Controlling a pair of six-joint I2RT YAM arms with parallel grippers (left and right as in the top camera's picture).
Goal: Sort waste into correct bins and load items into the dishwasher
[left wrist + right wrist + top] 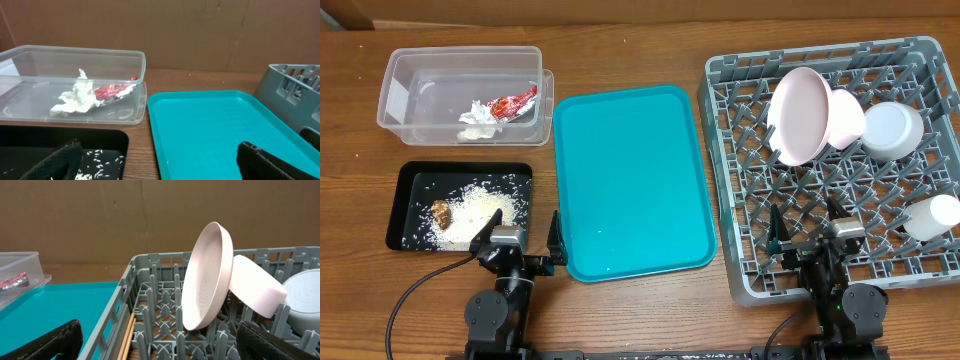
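Both tools we find wide open and empty: black tray (418,184) ahead-left of left tool (520,239), dish rack (741,262) beneath right tool (807,234).

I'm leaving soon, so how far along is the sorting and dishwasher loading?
Looks finished. Wrapper and tissue in the clear tub; rice and scrap in the black tray; plate, bowls, cup, chopsticks in the rack. Left end effector and right end effector open, empty. Nothing visibly left.
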